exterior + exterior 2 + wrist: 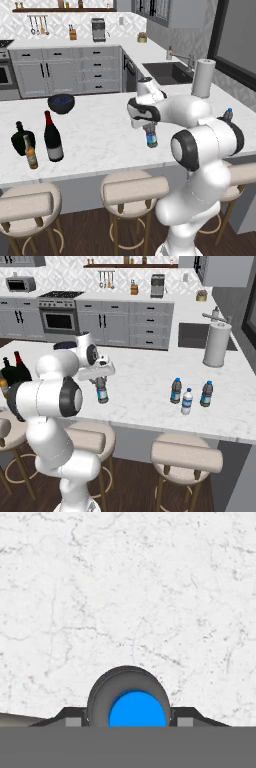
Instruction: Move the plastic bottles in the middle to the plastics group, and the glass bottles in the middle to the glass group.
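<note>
Marble counter (pixel 100 125) under gripper (pixel 129 716) clamping water bottle (pixel 151 136).

The arm's folded up tight, big elbow joint sticking out toward the cameras, forearm reaching back over the counter with the hand pointing straight down. The gripper (pixel 150 129) is clamped on a plastic bottle (pixel 151 136) just under the cap, one finger on each side.

Kitchen things around the marble counter (pixel 100 145)

A dark bowl (pixel 61 103) sits on the counter, a paper towel roll (pixel 218 345) stands near the sink (pixel 167 72), and stools (pixel 186 455) wait below.
</note>
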Motion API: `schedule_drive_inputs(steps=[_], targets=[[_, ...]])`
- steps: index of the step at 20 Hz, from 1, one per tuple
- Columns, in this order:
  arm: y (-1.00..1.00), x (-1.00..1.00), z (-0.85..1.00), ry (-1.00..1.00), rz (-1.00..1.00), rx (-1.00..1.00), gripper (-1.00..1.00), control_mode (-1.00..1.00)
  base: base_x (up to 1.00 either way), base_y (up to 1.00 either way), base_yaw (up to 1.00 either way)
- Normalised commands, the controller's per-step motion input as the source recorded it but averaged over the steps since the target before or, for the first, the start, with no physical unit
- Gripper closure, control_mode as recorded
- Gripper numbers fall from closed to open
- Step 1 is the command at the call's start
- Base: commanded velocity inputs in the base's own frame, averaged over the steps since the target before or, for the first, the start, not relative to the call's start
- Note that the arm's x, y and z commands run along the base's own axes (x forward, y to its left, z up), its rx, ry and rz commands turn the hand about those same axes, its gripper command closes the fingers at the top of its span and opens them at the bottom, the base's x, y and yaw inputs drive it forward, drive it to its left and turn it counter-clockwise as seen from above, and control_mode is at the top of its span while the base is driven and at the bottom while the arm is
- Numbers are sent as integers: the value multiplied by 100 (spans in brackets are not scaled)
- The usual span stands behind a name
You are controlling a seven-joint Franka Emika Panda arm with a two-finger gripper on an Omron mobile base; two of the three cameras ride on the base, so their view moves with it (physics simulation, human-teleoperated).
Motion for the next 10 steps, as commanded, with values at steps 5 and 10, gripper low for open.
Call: schedule_drive_inputs(steps=[5, 10], targets=[[-66, -22, 0, 0, -8, -3, 100, -100, 0, 0, 0], [-69, 3, 1, 0, -8, 0, 100, -100, 0, 0, 0]])
